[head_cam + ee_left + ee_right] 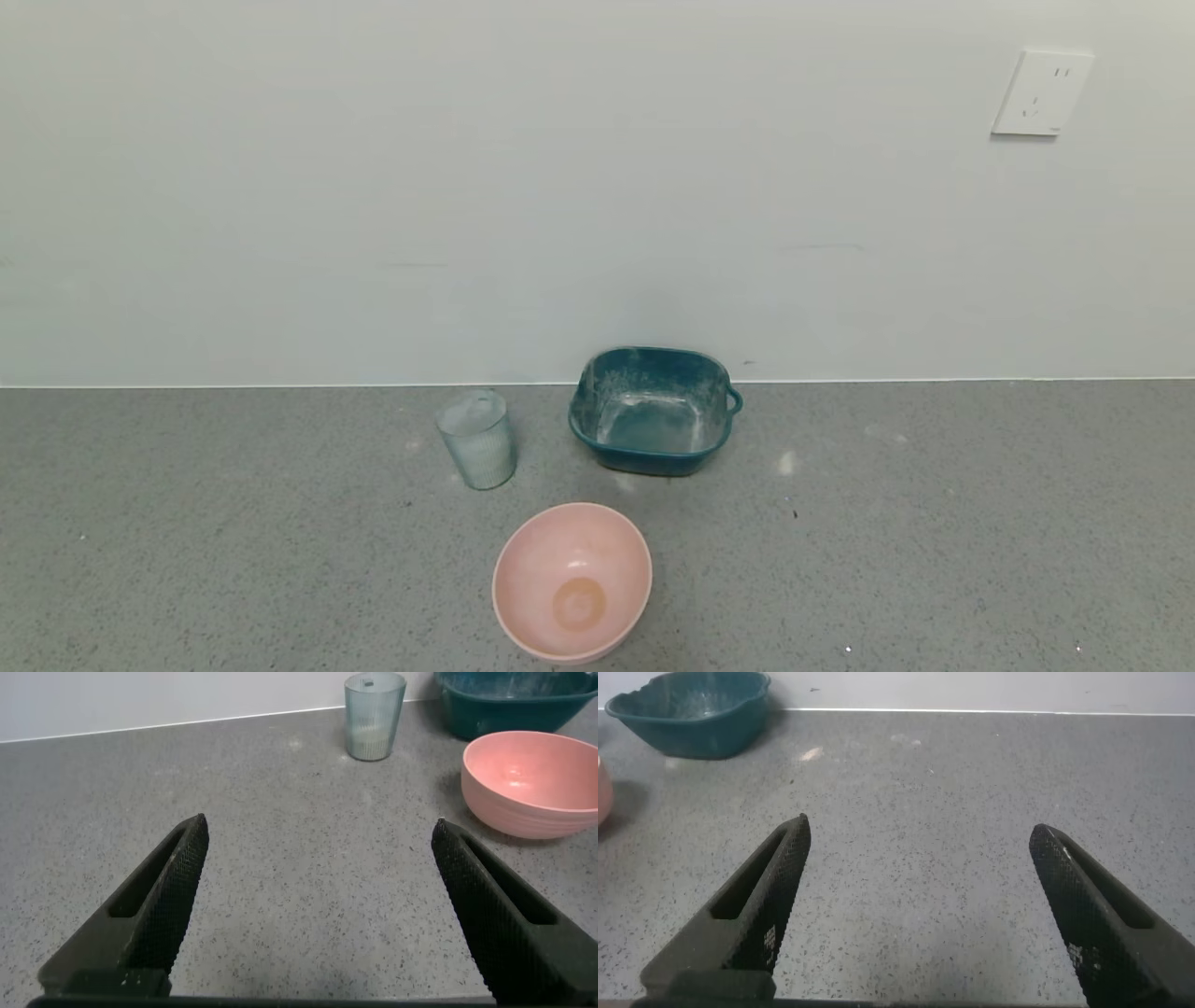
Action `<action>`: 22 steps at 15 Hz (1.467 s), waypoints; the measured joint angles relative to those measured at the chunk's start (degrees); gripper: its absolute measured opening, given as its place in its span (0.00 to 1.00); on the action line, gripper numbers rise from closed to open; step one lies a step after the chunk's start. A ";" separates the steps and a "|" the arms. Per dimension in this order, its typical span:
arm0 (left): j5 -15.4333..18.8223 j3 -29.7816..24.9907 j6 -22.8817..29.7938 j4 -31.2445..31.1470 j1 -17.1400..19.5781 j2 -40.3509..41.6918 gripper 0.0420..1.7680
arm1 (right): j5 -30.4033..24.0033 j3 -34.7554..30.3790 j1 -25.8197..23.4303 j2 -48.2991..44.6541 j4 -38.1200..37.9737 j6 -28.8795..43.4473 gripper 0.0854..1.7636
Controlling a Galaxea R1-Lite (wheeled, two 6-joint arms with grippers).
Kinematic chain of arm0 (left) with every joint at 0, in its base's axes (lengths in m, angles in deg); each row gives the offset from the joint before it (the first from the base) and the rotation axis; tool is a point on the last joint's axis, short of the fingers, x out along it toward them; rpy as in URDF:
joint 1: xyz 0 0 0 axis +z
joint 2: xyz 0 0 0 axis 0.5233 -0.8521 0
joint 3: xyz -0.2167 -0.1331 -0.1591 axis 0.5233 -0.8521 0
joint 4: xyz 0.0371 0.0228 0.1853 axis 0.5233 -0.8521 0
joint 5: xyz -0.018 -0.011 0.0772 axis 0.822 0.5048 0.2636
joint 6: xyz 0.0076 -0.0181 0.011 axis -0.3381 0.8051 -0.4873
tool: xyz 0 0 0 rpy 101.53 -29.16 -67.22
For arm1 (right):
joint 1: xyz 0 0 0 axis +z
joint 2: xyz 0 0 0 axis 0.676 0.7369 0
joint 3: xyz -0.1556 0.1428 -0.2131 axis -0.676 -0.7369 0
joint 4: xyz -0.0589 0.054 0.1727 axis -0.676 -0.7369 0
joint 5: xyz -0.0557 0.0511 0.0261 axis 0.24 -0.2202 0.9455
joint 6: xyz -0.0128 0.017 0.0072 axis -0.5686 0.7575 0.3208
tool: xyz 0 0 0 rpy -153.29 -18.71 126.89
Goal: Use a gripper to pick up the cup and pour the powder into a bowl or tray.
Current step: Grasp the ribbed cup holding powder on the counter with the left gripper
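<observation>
The clear ribbed cup [477, 439] stands upright on the grey counter, with pale powder [470, 409] near its rim. It also shows in the left wrist view [374, 715]. The pink bowl [571, 581] sits in front of it, nearer me, empty, and shows in the left wrist view [533, 782]. My left gripper [320, 833] is open and empty, high over bare counter, well short of the cup. My right gripper [920, 831] is open and empty over bare counter to the right. Neither gripper shows in the head view.
A dusty teal tray [652, 411] with a handle loop stands at the back beside the cup, against the wall; it also shows in the right wrist view [691, 711]. A wall socket [1041, 91] is high on the right. Small white powder specks [786, 461] lie on the counter.
</observation>
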State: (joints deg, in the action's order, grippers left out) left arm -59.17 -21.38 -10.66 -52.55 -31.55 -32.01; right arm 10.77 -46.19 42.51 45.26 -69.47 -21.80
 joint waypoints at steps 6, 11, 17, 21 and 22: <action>0.80 6.47 0.52 -3.83 0.00 -0.35 0.97 | 0.02 0.00 0.02 0.00 0.00 -0.01 0.97; -0.13 18.63 0.63 -5.95 -0.60 -8.48 0.97 | 0.02 0.00 0.02 0.00 0.00 -0.01 0.97; -1.22 35.08 0.68 -5.84 -2.36 -30.15 0.97 | 0.00 0.00 0.02 0.00 0.00 -0.01 0.97; -0.73 42.52 0.66 -5.71 -2.52 -46.85 0.97 | 0.02 0.00 0.02 0.00 0.00 -0.01 0.97; -0.59 44.13 0.57 -5.68 -2.54 -51.51 0.97 | 0.00 0.00 0.02 0.00 0.00 0.00 0.97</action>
State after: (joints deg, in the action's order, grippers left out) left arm -59.75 22.75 -10.09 -58.23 -34.09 -83.52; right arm 10.77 -46.19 42.54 45.26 -69.47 -21.80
